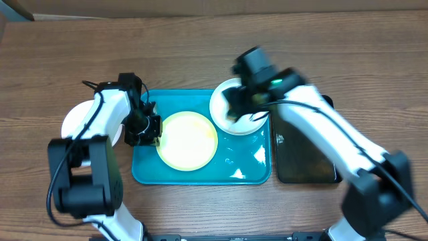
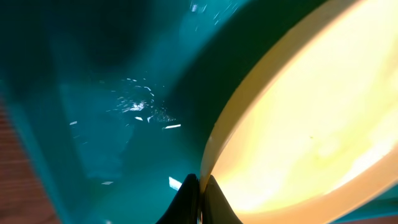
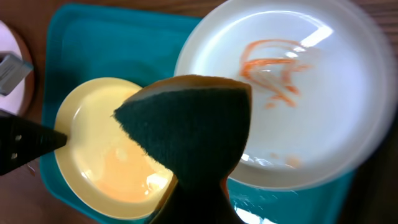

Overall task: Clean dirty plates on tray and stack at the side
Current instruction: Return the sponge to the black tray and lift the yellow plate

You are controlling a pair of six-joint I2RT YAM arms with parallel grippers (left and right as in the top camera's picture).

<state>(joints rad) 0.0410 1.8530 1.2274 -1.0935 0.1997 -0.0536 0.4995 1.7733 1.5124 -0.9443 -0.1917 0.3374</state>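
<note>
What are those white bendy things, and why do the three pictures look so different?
They are two robot arms at a wooden table. One picture looks down from above. The other two come from little cameras on the arms' wrists, so everything looks big and close.

On the table lies a blue tray with a yellow plate on it. A white plate with orange sauce smears sits at the tray's far corner. Another white plate sits beside the tray, and a black tray on the other side.

The right arm's fingers hold a dark sponge above the plates. The left arm's fingers are at the yellow plate's rim; I cannot tell whether they grip it.
</note>
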